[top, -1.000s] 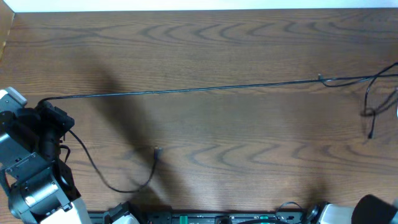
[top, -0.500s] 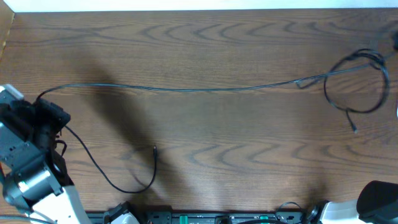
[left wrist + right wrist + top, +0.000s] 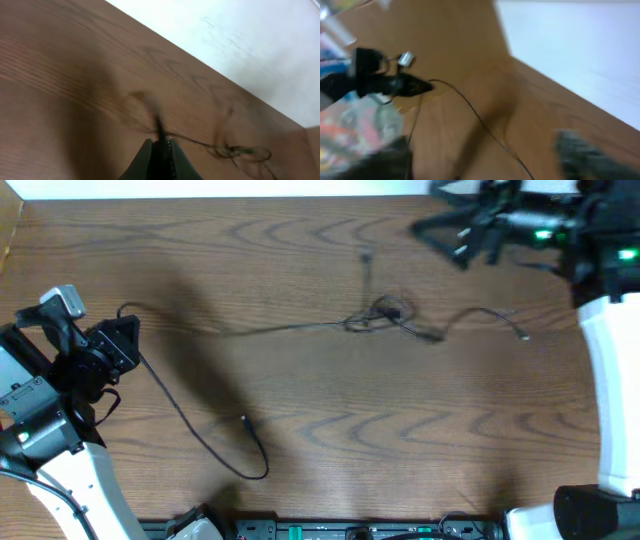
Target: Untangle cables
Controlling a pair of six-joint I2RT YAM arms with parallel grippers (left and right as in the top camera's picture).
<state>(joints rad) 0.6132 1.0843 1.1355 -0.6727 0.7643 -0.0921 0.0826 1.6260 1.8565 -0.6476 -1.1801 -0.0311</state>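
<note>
We see the cables [image 3: 385,312] strewn across the brown wood-grain worktop [image 3: 300,240], knotted mid-worktop (a pale surface lies beyond its far edge). The left end effector [image 3: 128,345] pinches one strand; the right end effector [image 3: 440,242] looks spread, though blurred.

Right gripper [image 3: 455,238] motion-smeared at top edge; jaw gap unreadable. Right wrist view partly blurred. Knot [image 3: 385,312] in cable [image 3: 290,328] too small to trace crossings. Left gripper [image 3: 159,144] cut by bottom edge; cable there smeared.
</note>
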